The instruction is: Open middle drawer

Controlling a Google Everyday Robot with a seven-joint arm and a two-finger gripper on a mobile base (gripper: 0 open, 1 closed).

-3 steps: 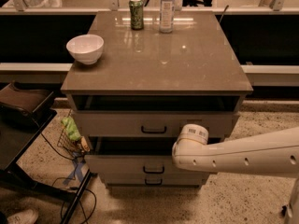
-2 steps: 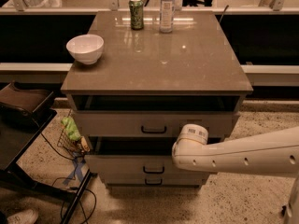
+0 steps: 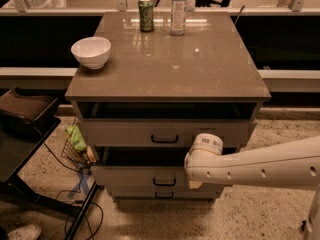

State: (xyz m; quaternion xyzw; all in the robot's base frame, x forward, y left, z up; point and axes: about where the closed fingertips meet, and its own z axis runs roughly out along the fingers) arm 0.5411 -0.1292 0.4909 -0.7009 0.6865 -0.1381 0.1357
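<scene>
The cabinet (image 3: 165, 91) has three pale flat-fronted drawers, each with a small dark loop handle. The middle drawer (image 3: 140, 176) stands a little forward of the lowest drawer (image 3: 140, 191), with a dark gap above its front. Its handle (image 3: 164, 182) shows at centre. The uppermost drawer (image 3: 130, 133) also stands out with a dark gap above it. My white arm (image 3: 260, 166) reaches in from the right. My gripper (image 3: 196, 183) is at the right part of the middle drawer's front, mostly hidden behind the arm's rounded end.
On the cabinet top stand a white bowl (image 3: 91, 51), a green can (image 3: 146, 14) and a clear bottle (image 3: 178, 9). A dark cart (image 3: 25, 119) and a wire basket with green items (image 3: 76, 144) are at the left, with cables (image 3: 82, 209) on the floor.
</scene>
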